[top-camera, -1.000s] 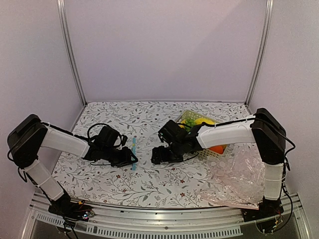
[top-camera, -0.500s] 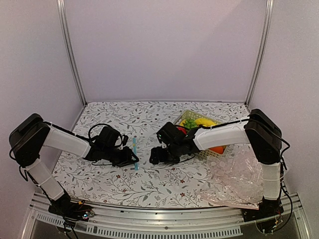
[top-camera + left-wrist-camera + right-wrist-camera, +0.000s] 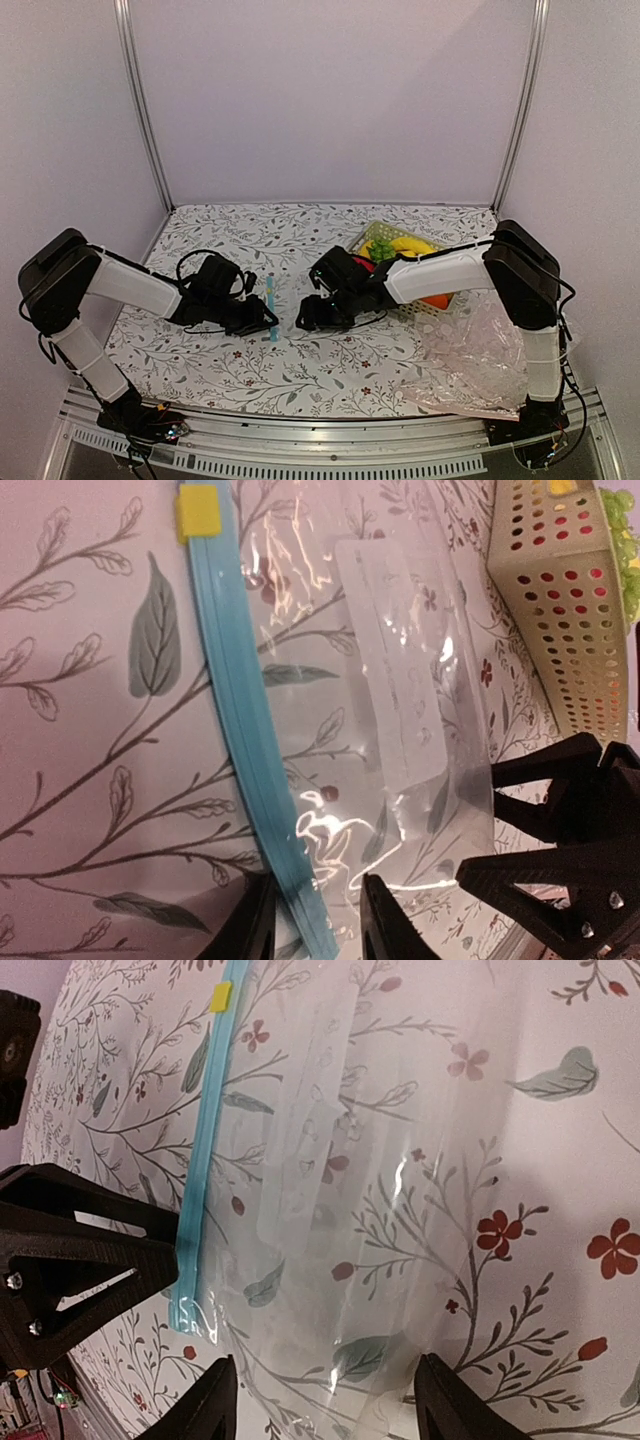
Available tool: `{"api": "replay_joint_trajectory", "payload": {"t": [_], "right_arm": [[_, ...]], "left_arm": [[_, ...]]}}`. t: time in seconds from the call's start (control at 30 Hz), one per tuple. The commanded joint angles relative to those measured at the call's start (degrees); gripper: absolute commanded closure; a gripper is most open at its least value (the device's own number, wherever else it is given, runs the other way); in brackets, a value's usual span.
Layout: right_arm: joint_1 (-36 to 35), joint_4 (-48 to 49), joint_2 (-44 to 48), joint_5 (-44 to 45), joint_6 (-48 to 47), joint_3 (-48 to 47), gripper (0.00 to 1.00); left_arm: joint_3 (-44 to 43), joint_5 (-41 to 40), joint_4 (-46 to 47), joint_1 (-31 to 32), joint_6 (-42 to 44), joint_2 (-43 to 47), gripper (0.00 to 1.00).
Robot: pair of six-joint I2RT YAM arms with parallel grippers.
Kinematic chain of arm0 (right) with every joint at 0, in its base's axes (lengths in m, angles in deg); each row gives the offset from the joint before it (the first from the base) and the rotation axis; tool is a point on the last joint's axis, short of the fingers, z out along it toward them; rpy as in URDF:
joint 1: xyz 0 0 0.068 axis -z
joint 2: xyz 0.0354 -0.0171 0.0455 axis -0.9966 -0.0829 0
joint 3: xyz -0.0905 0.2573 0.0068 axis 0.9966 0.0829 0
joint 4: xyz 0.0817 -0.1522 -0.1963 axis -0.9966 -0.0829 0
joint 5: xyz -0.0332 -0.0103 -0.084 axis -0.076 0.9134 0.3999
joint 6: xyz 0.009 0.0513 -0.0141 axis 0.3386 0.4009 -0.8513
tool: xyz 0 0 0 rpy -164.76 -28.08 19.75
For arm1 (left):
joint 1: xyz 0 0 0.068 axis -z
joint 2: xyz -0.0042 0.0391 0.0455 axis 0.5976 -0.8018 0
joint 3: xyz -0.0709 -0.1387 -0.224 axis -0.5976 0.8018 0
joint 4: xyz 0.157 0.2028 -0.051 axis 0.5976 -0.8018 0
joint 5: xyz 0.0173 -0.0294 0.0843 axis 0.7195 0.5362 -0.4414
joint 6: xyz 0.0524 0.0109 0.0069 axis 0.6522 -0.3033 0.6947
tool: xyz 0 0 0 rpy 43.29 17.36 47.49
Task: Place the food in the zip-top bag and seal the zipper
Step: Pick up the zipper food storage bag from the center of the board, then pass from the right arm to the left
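Note:
The zip-top bag (image 3: 283,305) lies flat on the floral table between my two grippers. It shows clearly in the left wrist view (image 3: 400,710) and the right wrist view (image 3: 330,1190). Its light blue zipper (image 3: 235,710) carries a yellow slider (image 3: 197,507) at the far end. My left gripper (image 3: 315,885) is partly closed, and its fingers straddle the near end of the zipper. My right gripper (image 3: 325,1365) is about half open over the bag's clear bottom edge. The yellow fruit (image 3: 405,243) and the orange fruit (image 3: 436,299) sit in the basket (image 3: 380,235).
The perforated basket (image 3: 560,610) stands just right of the bag and also holds green and red fruits. A large pinkish clear plastic sheet (image 3: 480,360) lies at the front right. The right gripper's black fingers (image 3: 560,850) show close to the bag in the left wrist view.
My right gripper has moved left and a little nearer, up to the bag's right edge. My left gripper has stayed at the zipper's near end.

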Motion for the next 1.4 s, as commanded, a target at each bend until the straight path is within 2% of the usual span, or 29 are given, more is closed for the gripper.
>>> {"api": "replay_joint_trajectory", "payload": {"t": [0.0,0.13,0.37,0.47,0.53,0.73,0.87,1.07,1.2,1.37], "right_arm": [[-0.02,2.14,-2.34,-2.62,0.19,-1.15,0.44],[-0.04,2.86,-2.88,-3.02,0.52,-1.25,0.49],[-0.02,4.30,-2.18,-3.63,1.72,-1.05,0.81],[-0.09,5.51,-0.13,-3.71,2.25,-0.11,0.90],[-0.05,5.97,2.58,-3.74,2.22,0.57,0.93],[0.04,5.98,11.96,-4.02,-1.12,3.09,0.96],[0.90,5.03,18.69,-4.44,-3.60,4.89,0.96],[1.50,2.81,23.30,-9.33,-7.69,2.55,0.96],[1.53,2.73,24.77,-10.75,-8.32,1.79,0.96],[1.49,2.79,27.41,-8.38,-8.42,2.86,0.96]], "left_arm": [[1.65,0.01,-0.75,0.62,-1.25,-0.58,0.70],[1.52,0.01,-0.60,0.80,-1.45,-0.60,0.71],[1.63,-0.99,-1.28,0.82,-1.54,0.41,0.71],[1.62,-2.89,-3.44,0.86,-1.62,2.81,0.70],[1.44,-4.68,-5.81,0.82,-1.67,5.94,0.64],[1.55,-14.00,-17.38,0.64,-0.50,23.27,0.32],[0.28,-14.08,-23.26,-0.59,2.09,32.78,0.17],[-2.38,-10.74,-28.70,-1.69,6.28,38.25,0.08],[-2.20,-6.28,-26.39,-2.72,6.68,40.36,0.05],[-2.45,-1.58,-24.14,-3.66,6.82,41.43,0.02]]}}
